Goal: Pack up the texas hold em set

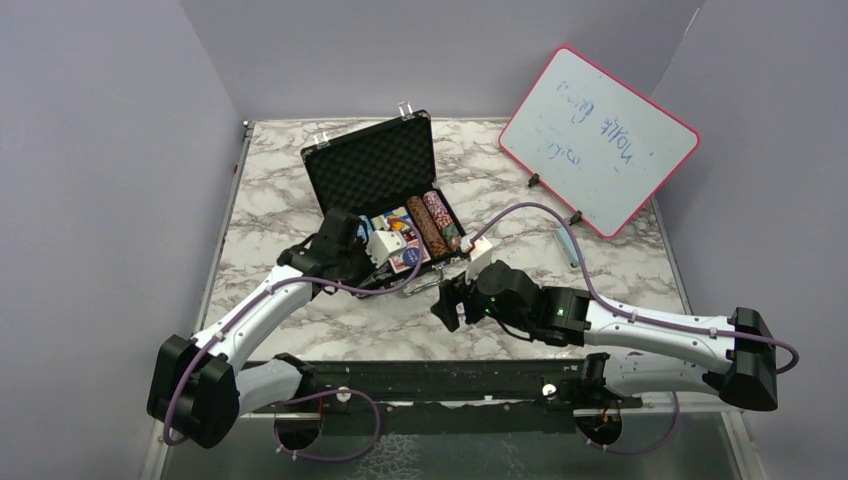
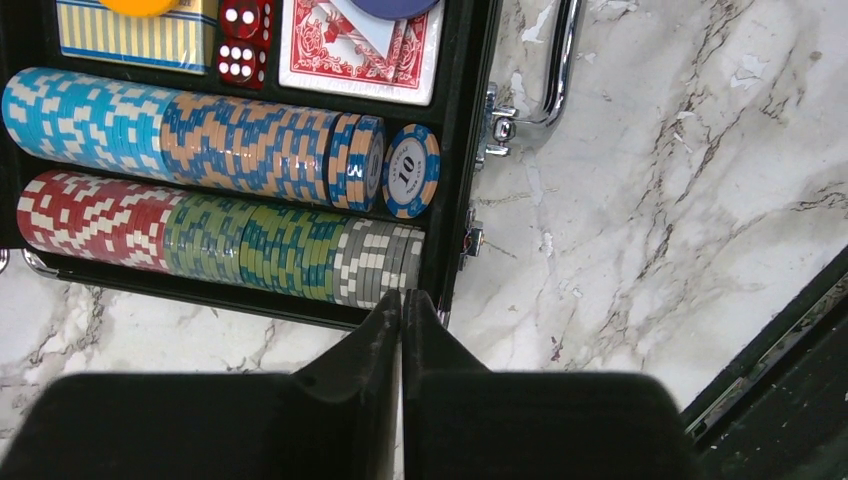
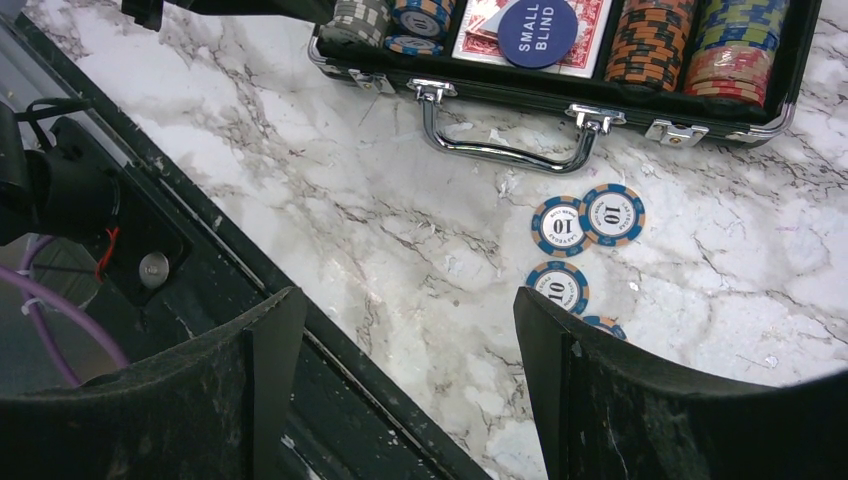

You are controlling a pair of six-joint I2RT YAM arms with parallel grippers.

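The black briefcase (image 1: 370, 165) stands open in mid-table, foam lid raised. In the left wrist view it holds two rows of poker chips (image 2: 200, 140), a red-backed card deck (image 2: 330, 55), red dice (image 2: 243, 40) and the edge of an orange button (image 2: 140, 5). One "10" chip (image 2: 412, 170) stands on edge at the end of the upper row. My left gripper (image 2: 402, 300) is shut and empty, over the case's edge by the grey chips; it also shows from above (image 1: 372, 268). My right gripper (image 3: 410, 310) is open and empty above several loose "10" chips (image 3: 560, 225) lying before the silver handle (image 3: 505, 150).
A pink-framed whiteboard (image 1: 600, 140) leans at the back right with a light blue block (image 1: 567, 245) by its foot. A blue "small blind" disc (image 3: 537, 30) lies on the deck. The black base rail (image 1: 450, 380) runs along the near table edge, close under my right gripper.
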